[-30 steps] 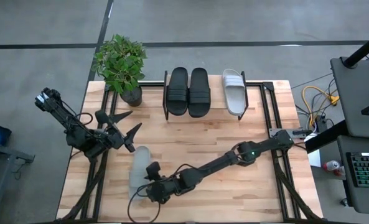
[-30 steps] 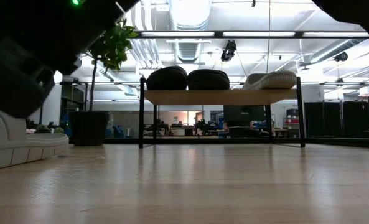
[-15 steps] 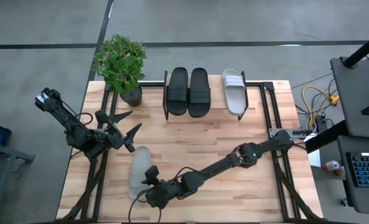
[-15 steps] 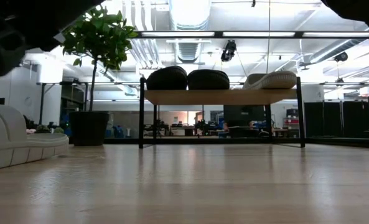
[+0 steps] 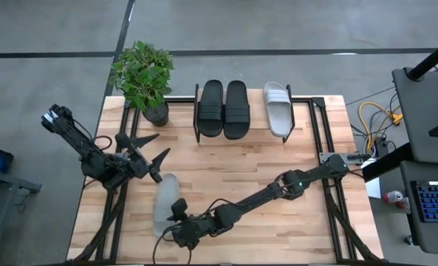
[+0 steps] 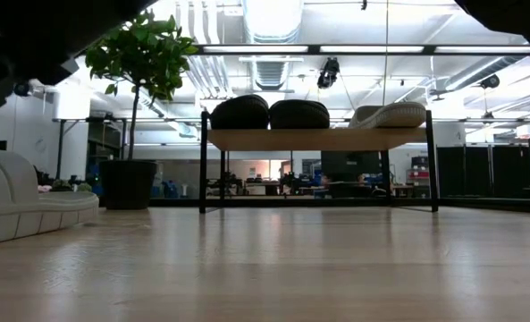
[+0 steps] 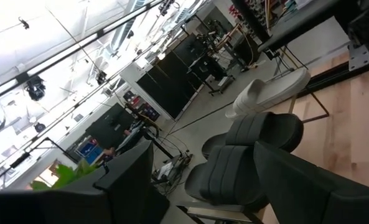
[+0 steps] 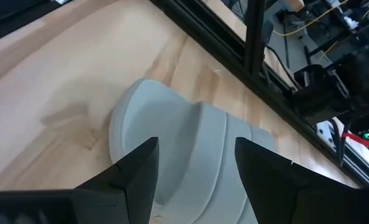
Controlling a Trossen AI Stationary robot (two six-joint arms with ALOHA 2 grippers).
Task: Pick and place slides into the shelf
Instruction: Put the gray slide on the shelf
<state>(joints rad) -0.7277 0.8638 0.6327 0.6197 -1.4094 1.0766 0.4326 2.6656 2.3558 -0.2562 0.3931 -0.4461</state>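
We see the right gripper (image 5: 168,230) open over the pale grey-white slide sandal (image 5: 164,198) lying near the wooden table's (image 5: 233,166) front-left. Left gripper (image 5: 151,146) waits open. Three slides sit on the plank-topped black-framed shelf (image 5: 244,138).

I count four open-toed slide sandals: two black ones (image 5: 211,108) (image 5: 236,108) and one pale grey-white one (image 5: 278,108) well ahead of my pincers on the single low wooden-topped, black-framed shelf (image 5: 299,118), and one more pale grey-white one (image 5: 162,204) right under my right pincer (image 5: 167,235) (the only one off the shelf). One leafy green potted plant (image 5: 143,77).
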